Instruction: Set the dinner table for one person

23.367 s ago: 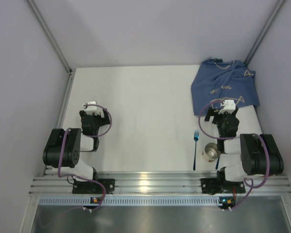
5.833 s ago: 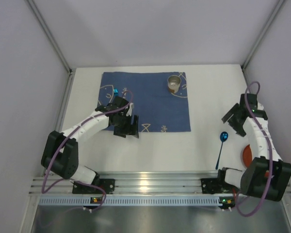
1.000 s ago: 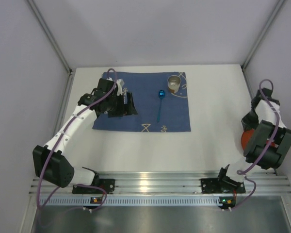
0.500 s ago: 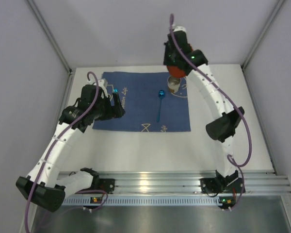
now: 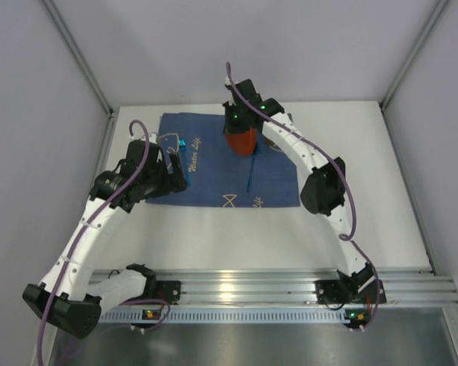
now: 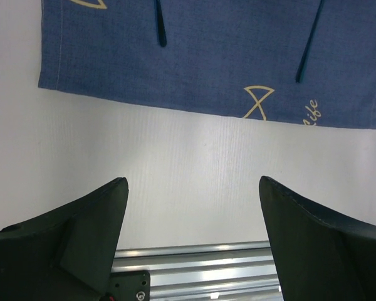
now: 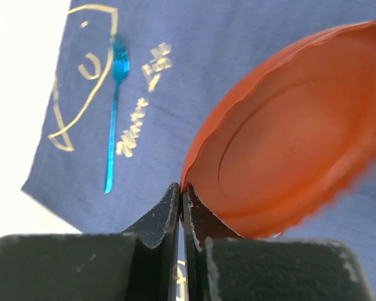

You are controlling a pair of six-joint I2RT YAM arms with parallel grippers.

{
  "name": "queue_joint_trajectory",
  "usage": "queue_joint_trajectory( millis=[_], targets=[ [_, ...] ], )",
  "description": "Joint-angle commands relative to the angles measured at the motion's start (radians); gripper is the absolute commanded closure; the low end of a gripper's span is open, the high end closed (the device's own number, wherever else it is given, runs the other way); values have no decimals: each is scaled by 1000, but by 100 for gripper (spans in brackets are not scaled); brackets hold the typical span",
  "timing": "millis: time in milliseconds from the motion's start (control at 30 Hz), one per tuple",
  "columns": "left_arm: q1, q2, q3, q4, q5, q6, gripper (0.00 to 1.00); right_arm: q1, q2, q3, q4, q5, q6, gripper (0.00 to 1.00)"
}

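Note:
The dinner table (image 5: 351, 175) is a wide white top with a dark blue cloth mat (image 5: 214, 179) lying on its far half. My right gripper (image 7: 182, 191) is shut on the rim of an orange plate (image 7: 294, 150), which hangs tilted above the mat's middle (image 5: 240, 142). A blue fork (image 7: 113, 125) lies on the mat's left part (image 5: 182, 143). Just right of the plate, a blue spoon's handle (image 5: 249, 175) shows. My left gripper (image 6: 191, 188) stands open and empty over bare table near the mat's front left edge (image 5: 170, 177).
An aluminium rail (image 5: 237, 286) with both arm bases runs along the near edge. Grey walls and frame posts (image 5: 80, 57) close in the left, right and far sides. The right arm's elbow (image 5: 320, 191) hangs over the mat's right edge.
The right arm has swung the plate from the far edge of the mat down and left, over the mat's middle. The left arm has moved up and sideways and stays open.

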Motion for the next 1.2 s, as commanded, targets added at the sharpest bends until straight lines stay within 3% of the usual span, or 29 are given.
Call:
queue_joint_trajectory(
  millis=[0, 533, 567, 600, 700, 800, 933, 1033, 1167],
  targets=[
    [4, -3, 67, -73, -50, -8, 9, 60, 25, 51, 83, -88, 44, 100],
    [2, -28, 79, -180, -89, -29, 9, 118, 198, 60, 138, -192, 128, 99],
    [2, -26, 78, -180, -90, -31, 9, 118, 203, 60, 140, -200, 128, 93],
    [2, -26, 76, -182, -99, -31, 9, 118, 204, 57, 140, -214, 134, 75],
    [2, -26, 76, -185, -125, -28, 9, 120, 195, 47, 146, -238, 139, 46],
    [2, -31, 61, -150, -133, -15, 9, 122, 160, 37, 153, -243, 127, 28],
    [2, -61, 35, -104, -96, 6, 9, 131, 51, 2, 204, -237, 98, 23],
    [2, -119, -20, -61, -79, 40, 9, 145, -196, -257, 369, -225, 104, 21],
    [2, -173, -62, -39, -75, 69, 9, 154, -459, -547, 462, -101, 147, 20]
  ],
)
